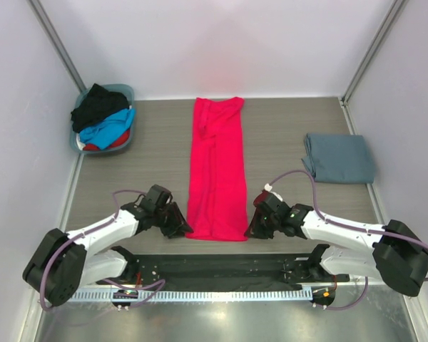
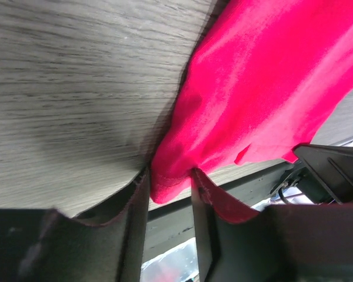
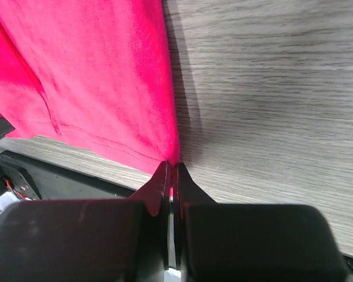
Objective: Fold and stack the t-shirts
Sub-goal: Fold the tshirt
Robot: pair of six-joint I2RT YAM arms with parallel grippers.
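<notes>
The right tool [image 3: 171, 169], jaws pressed together, is pinching the near right corner of the red-pink t-shirt [image 1: 217, 171], while the left tool [image 2: 169, 176] is straddling its near left corner, grip unclear, the shirt lying lengthwise mid-worktop [image 1: 285, 135] and a folded grey-blue t-shirt [image 1: 340, 158] lying well apart.

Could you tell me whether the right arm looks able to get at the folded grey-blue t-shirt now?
Probably not yet: nothing lies between the right claw and the folded slate grey-blue cloth t-shirt, but it is shut on a corner of the bright red-pink cloth t-shirt.
</notes>
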